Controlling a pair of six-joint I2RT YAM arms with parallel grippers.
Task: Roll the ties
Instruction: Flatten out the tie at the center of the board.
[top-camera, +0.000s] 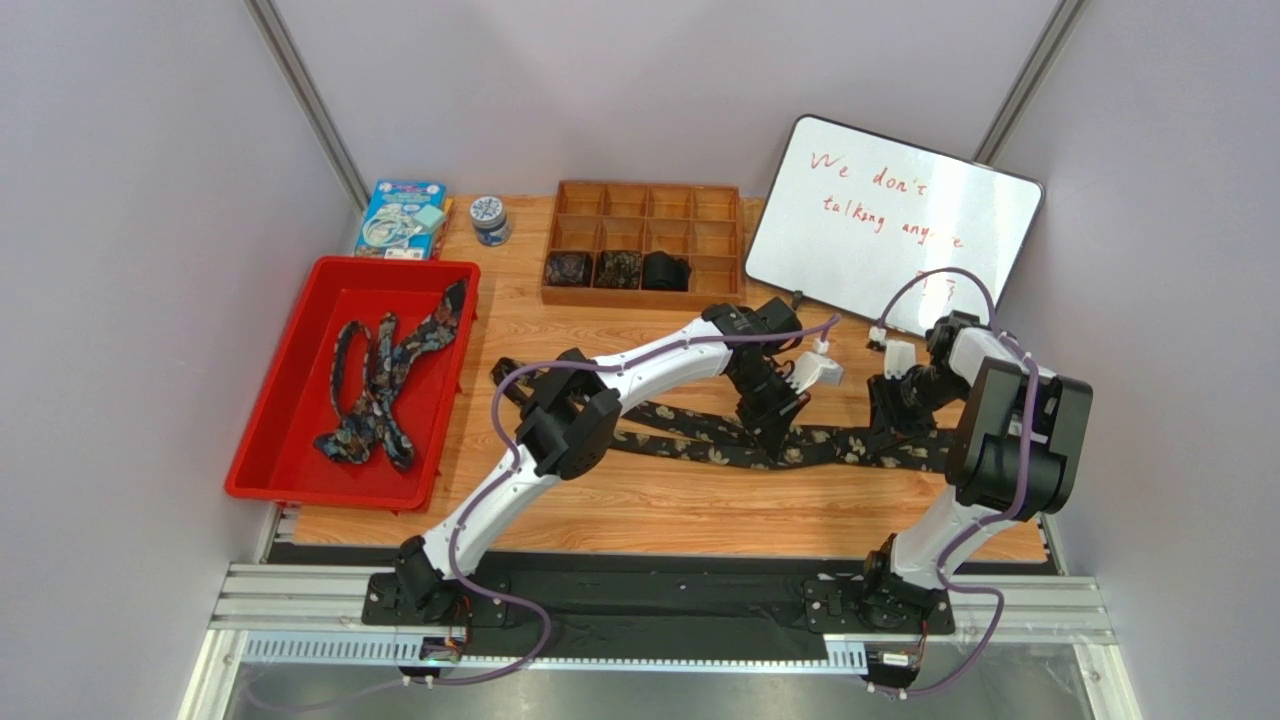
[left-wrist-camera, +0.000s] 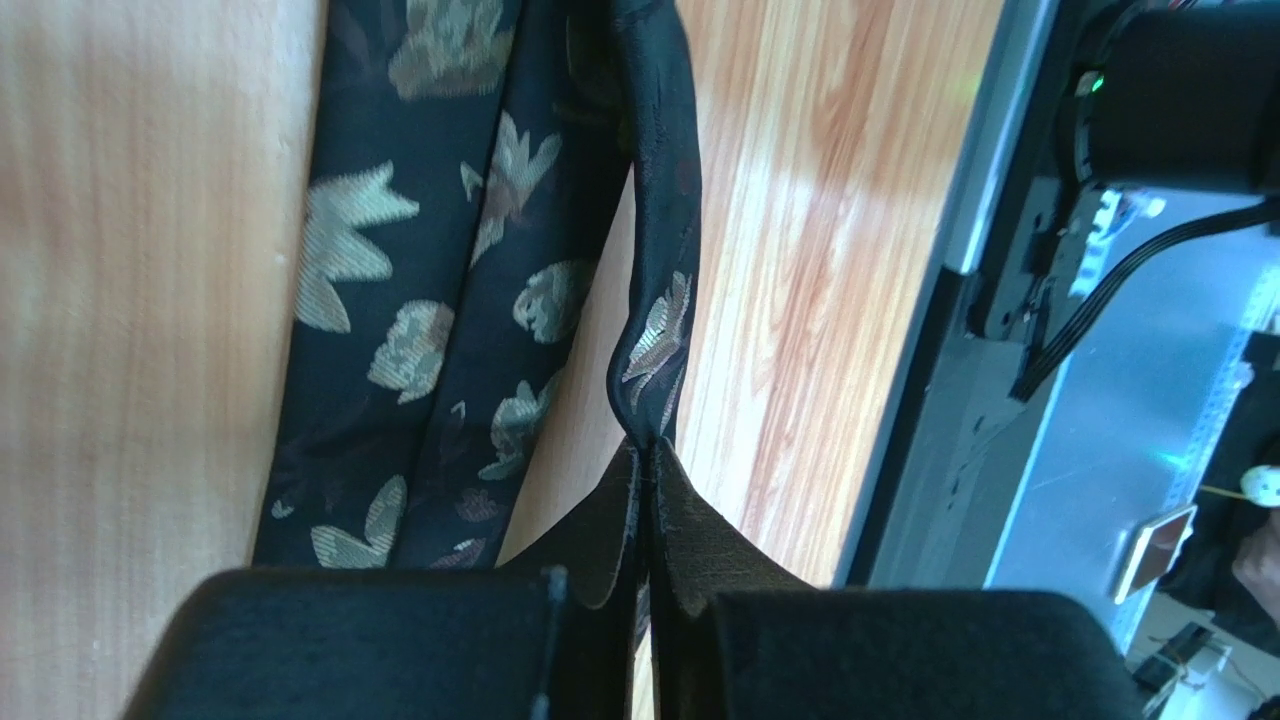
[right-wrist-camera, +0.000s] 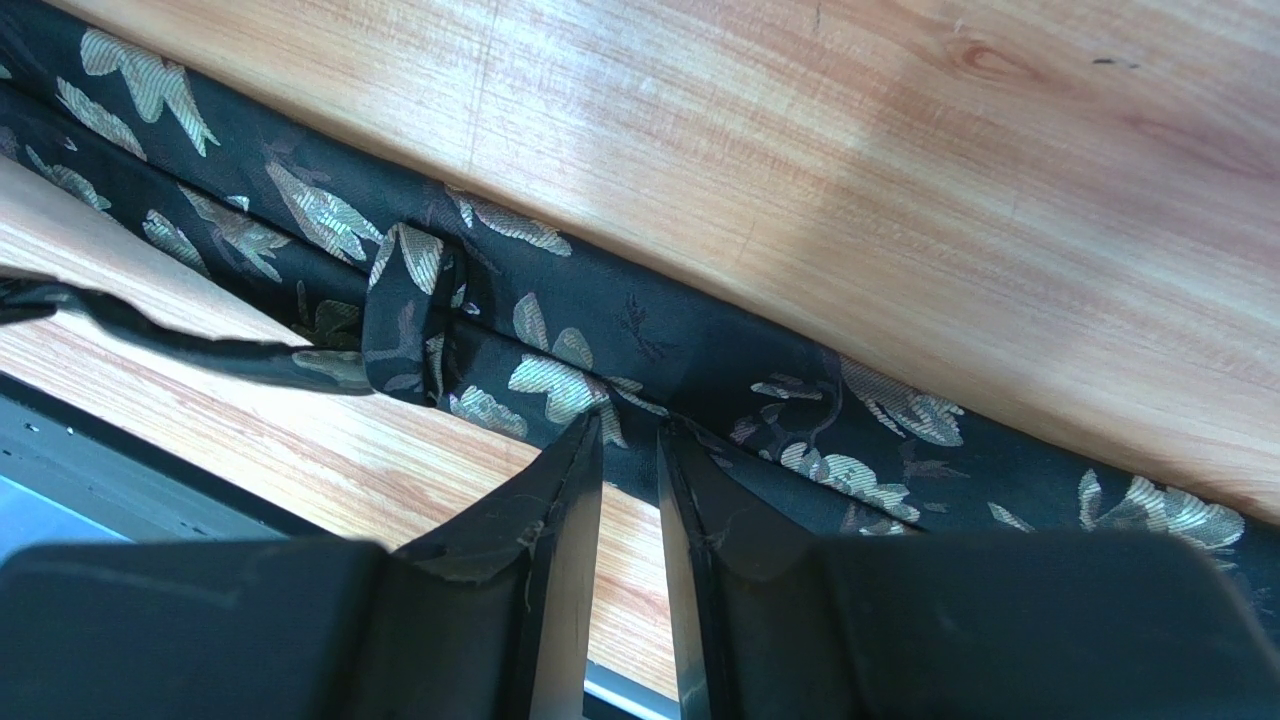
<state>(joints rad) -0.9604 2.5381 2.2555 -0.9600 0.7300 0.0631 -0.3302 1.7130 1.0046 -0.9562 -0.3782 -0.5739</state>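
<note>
Between left jaws, wrist-view only: tie (left-wrist-camera: 657, 323)

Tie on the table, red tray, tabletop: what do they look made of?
The tie is woven fabric, perhaps silk or a satin-like synthetic: pale floral figures shine slightly on dark ground, and it folds softly. The red tray looks like moulded plastic: uniform colour, smooth rounded rim. The tabletop shows wood grain, either wood or laminate; I cannot tell which.

Bright even light, faint shadows, glare on tabletop (left-wrist-camera: 812, 225), foreground blurred
</note>
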